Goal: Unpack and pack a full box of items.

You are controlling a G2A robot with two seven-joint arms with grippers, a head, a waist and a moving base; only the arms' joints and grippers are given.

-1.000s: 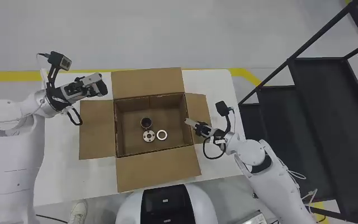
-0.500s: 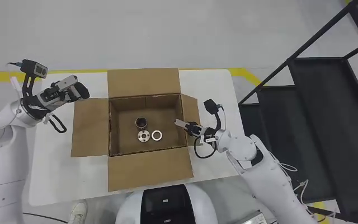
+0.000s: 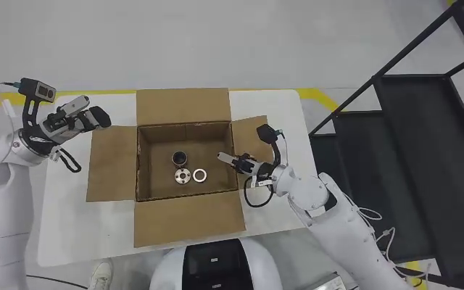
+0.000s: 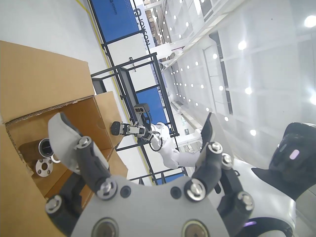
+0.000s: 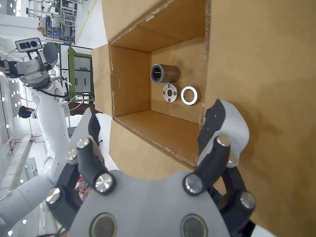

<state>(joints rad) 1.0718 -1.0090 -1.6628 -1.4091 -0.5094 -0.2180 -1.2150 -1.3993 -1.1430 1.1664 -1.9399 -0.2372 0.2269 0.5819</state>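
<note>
Since a second ago, the right gripper has been brought from beside the right flap to the right wall of the box, while the left gripper has been drawn away from the box's far left corner, out past the left flap. The box itself is seen slightly further left on the table than before.

Nearest the robot, the box's front flap is laid open flat on the table. Just beyond it, at the right side, the right gripper is held above the right wall, pointed into the opening. Its fingers are spread wide with nothing between them, as is confirmed in the right wrist view, where the open box is framed between them.

On the box floor three metal parts are grouped close together. A flange disc and a ring are laid flat side by side, and a short cylinder is placed just behind the disc.

Further off at the left, the left gripper is held above the table, apart from the left flap, its fingers parted and empty. From its wrist camera the box, the cylinder, the flange disc and the ring are seen.

The rear flap is folded outward.
</note>
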